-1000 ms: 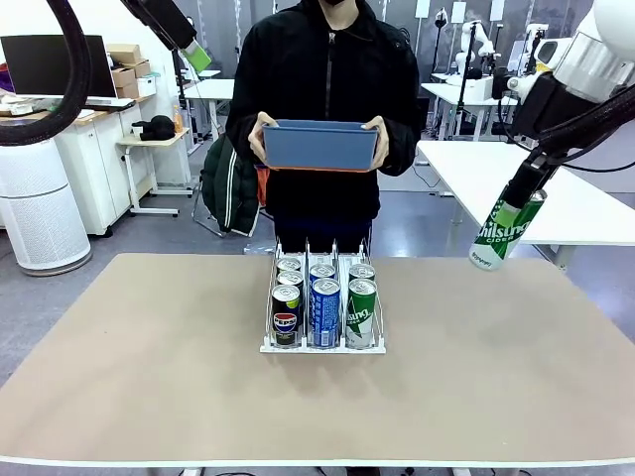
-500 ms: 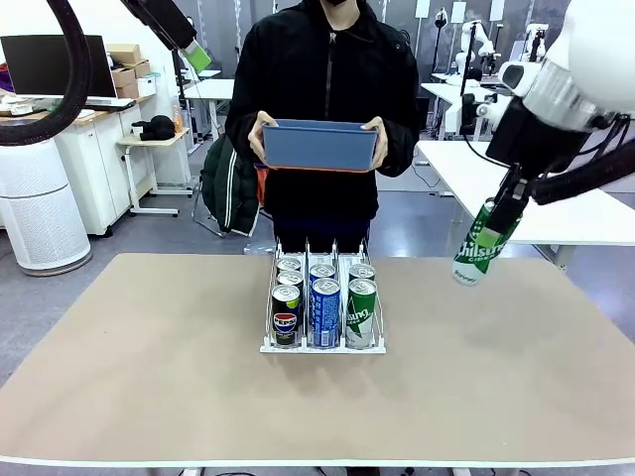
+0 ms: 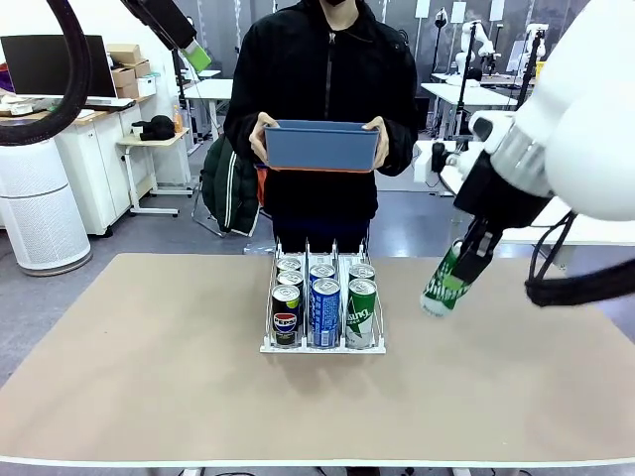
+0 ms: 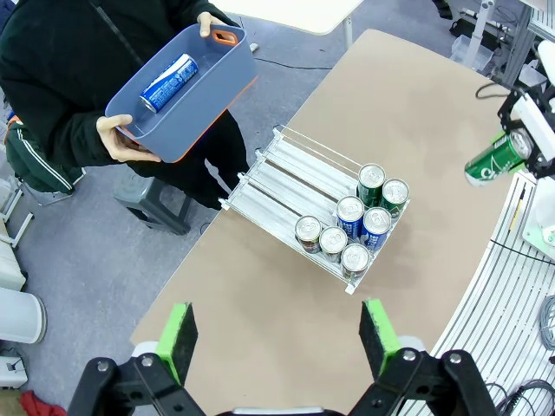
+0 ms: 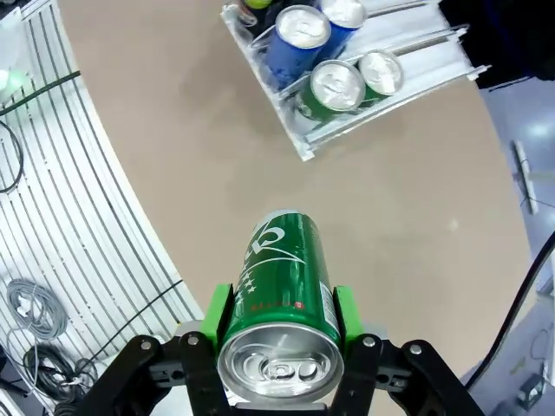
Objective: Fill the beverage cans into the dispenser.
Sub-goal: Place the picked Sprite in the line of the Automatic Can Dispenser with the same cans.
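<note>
My right gripper is shut on a green can that hangs tilted above the table, right of the dispenser. The right wrist view shows that green can between the green pads, over the bare table. The three-lane rack holds several cans: a Pepsi can, a blue can and a green can stand at its front. My left gripper is open high above the table, its green pad at the top of the front view. A blue can lies in the bin.
A person at the far side holds a blue bin with both hands above the rack's back end. The same blue bin appears from above. The tan table is bare around the rack. Cables and a ribbed floor mat lie beside the table's edge.
My right gripper has carried the green can leftward and downward, closer to the dispenser. The left arm, the person and the bin have stayed still.
</note>
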Controlling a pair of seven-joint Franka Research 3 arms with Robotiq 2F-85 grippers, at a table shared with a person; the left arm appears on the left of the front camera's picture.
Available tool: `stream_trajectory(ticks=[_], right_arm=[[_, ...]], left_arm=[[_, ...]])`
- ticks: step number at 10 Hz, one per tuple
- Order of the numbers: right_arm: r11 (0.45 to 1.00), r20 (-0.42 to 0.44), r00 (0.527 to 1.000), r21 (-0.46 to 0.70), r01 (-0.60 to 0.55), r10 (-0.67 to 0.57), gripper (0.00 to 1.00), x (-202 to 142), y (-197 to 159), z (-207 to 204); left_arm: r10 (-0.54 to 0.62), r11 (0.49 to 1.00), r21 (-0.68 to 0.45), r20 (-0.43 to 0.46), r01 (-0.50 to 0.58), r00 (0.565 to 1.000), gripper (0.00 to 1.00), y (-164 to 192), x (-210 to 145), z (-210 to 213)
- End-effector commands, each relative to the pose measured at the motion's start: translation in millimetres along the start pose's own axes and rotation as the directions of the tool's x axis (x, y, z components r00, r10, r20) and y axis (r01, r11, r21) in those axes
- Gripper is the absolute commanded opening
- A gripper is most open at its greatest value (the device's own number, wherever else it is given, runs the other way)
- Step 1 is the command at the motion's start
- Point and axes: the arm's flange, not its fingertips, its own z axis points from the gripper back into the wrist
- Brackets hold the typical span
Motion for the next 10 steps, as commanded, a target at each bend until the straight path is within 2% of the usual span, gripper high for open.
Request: stream_trajectory(ticks=[1, 2, 5, 7, 8, 9, 10], right_arm=[[0.999, 0.068, 0.998, 0.042, -0.001, -0.002, 0.58, 9.2, 14.5, -6.4], [0.998, 0.102, 0.994, 0.047, 0.035, -0.039, 0.58, 12.3, 19.3, -12.7], [0.994, 0.151, 0.988, 0.108, 0.016, -0.032, 0.58, 29.8, 22.9, -36.7], [0.995, 0.150, 0.989, 0.095, -0.002, -0.012, 0.58, 41.7, 22.7, -47.9], [0.997, 0.133, 0.990, 0.055, -0.056, 0.048, 0.58, 46.5, 15.1, -46.6], [0.996, 0.119, 0.993, 0.090, 0.007, -0.018, 0.58, 34.5, 22.4, -42.3], [0.996, 0.119, 0.993, 0.090, 0.007, -0.018, 0.58, 34.5, 22.4, -42.3]], left_arm=[[0.000, 1.000, -0.012, 0.004, 0.000, 1.000, 1.00, 0.4, -0.5, -0.4], [0.000, 1.000, -0.012, 0.004, 0.000, 1.000, 1.00, 0.4, -0.5, -0.4], [0.000, 1.000, -0.012, 0.004, 0.000, 1.000, 1.00, 0.4, -0.5, -0.4], [0.000, 1.000, -0.012, 0.004, 0.000, 1.000, 1.00, 0.4, -0.5, -0.4], [0.000, 1.000, -0.012, 0.004, 0.000, 1.000, 1.00, 0.4, -0.5, -0.4], [0.000, 1.000, -0.012, 0.004, 0.000, 1.000, 1.00, 0.4, -0.5, -0.4], [0.000, 1.000, -0.012, 0.004, 0.000, 1.000, 1.00, 0.4, -0.5, -0.4]])
